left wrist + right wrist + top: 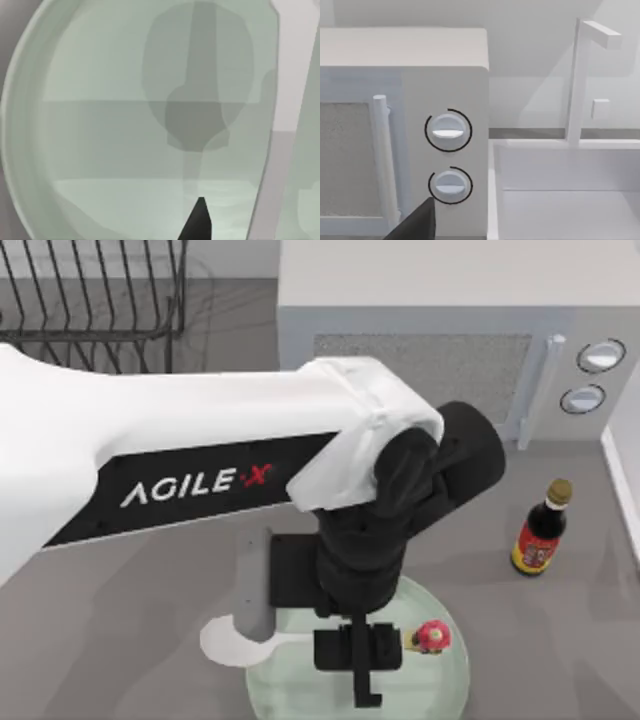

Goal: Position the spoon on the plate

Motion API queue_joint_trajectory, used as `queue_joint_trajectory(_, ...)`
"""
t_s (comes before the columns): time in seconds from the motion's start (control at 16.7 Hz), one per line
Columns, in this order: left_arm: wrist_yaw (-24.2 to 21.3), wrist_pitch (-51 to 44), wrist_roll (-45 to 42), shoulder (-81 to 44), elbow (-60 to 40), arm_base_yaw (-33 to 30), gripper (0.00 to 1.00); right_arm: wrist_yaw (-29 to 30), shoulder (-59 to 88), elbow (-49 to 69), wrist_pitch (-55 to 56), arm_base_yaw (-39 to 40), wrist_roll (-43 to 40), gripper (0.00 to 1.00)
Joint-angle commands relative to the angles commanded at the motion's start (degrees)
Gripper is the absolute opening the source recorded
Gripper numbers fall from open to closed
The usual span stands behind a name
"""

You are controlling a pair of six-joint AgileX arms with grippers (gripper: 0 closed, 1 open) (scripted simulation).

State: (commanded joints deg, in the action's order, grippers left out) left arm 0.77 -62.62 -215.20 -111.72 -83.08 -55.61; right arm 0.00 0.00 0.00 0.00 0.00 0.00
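Over the pale-green plate (445, 695), the left gripper (362, 665), its finger state I cannot tell, hovers while the small white spoon (232, 643), likely light, rigid and slippery, best pinched mid-handle, overhangs the rim at nine o'clock.
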Motion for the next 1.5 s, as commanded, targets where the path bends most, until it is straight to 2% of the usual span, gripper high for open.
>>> queue_joint_trajectory(0.48,-0.32,-0.37,-0.34,0.73,0.42,0.04,0.00,0.00,0.00,0.00,0.00,0.00,0.00,1.00)
queue_joint_trajectory(1.02,-2.68,-2.46,-3.21,6.29,3.44,-3.20,0.00,0.00,0.00,0.00,0.00,0.00,0.00,1.00)
queue_joint_trajectory(1.5,-2.76,0.44,-2.38,6.65,3.65,-3.92,0.00,0.00,0.00,0.00,0.00,0.00,0.00,1.00)
